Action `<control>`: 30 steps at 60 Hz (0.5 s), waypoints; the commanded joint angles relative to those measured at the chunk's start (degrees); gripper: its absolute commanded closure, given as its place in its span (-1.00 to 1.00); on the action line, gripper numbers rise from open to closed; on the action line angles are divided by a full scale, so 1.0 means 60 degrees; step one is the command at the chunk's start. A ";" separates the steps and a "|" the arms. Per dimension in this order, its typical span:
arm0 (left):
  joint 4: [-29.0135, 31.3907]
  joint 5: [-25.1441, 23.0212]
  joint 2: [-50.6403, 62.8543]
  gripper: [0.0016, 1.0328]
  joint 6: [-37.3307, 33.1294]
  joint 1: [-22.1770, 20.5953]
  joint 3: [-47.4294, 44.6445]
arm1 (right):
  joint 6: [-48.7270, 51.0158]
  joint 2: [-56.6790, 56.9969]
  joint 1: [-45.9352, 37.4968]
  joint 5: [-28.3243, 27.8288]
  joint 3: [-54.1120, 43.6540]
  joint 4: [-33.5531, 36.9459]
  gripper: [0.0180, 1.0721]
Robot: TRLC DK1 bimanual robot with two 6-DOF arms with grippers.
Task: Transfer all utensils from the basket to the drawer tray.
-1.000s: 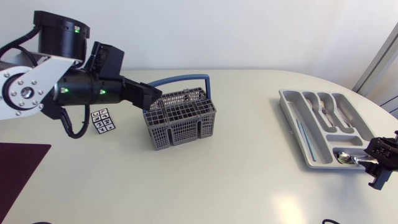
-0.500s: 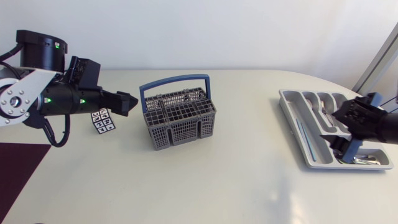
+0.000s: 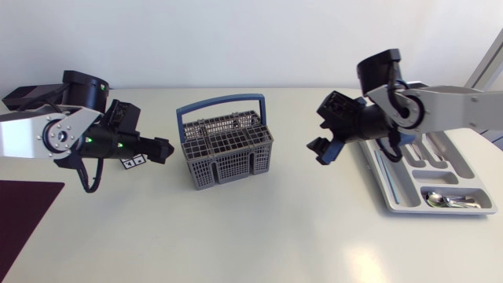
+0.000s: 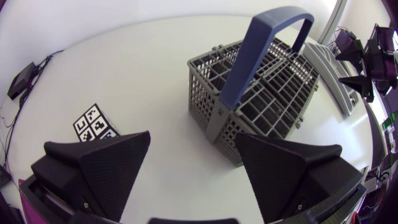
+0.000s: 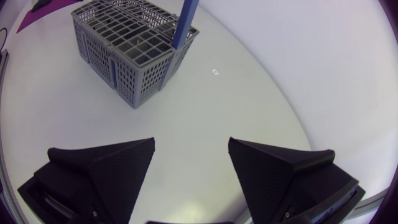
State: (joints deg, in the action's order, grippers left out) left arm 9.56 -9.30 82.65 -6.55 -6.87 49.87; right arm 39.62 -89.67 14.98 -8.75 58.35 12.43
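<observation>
My left gripper (image 3: 163,147) hangs well above the table, close beside the left wall of the grey cutlery basket (image 3: 226,149). The left wrist view shows its jaws spread wide with nothing between them, and the basket (image 4: 261,99) just ahead. The basket stands upright near the middle of the table, toward the far edge, with its blue handle (image 3: 222,102) raised over it. A small marker card (image 4: 94,122) lies flat on the table under my left arm, and a dark purple mat (image 3: 23,212) covers the near left corner.

My right gripper (image 3: 321,132) is over bare table between the basket and the drawer tray (image 3: 393,189), and it points at the basket. Its jaws are also spread and hold nothing, and the basket (image 5: 130,50) is well ahead of them. The tray sits by the table's right edge, with spoons (image 3: 444,200) in the compartment at its near end.
</observation>
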 commanded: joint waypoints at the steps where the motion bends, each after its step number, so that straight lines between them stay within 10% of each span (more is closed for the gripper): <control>1: -0.0085 0.0114 0.0653 -0.83 -0.0198 -0.0099 0.0141 | -0.0714 -0.0949 0.0447 -0.0021 0.0720 -0.0064 -0.24; 13: -0.0349 0.0173 0.1664 -0.63 -0.0139 -0.0231 0.0624 | -0.1271 -0.2707 0.0916 -0.0577 0.2317 0.0156 0.74; 30: -0.1228 0.0173 0.2558 -0.63 -0.0008 -0.0612 0.1210 | -0.1534 -0.3542 0.1033 -0.1808 0.3283 0.0712 0.79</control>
State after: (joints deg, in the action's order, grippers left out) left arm 3.62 -8.21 96.49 -6.50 -9.21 54.89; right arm 31.92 -109.73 20.56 -16.97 77.21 15.55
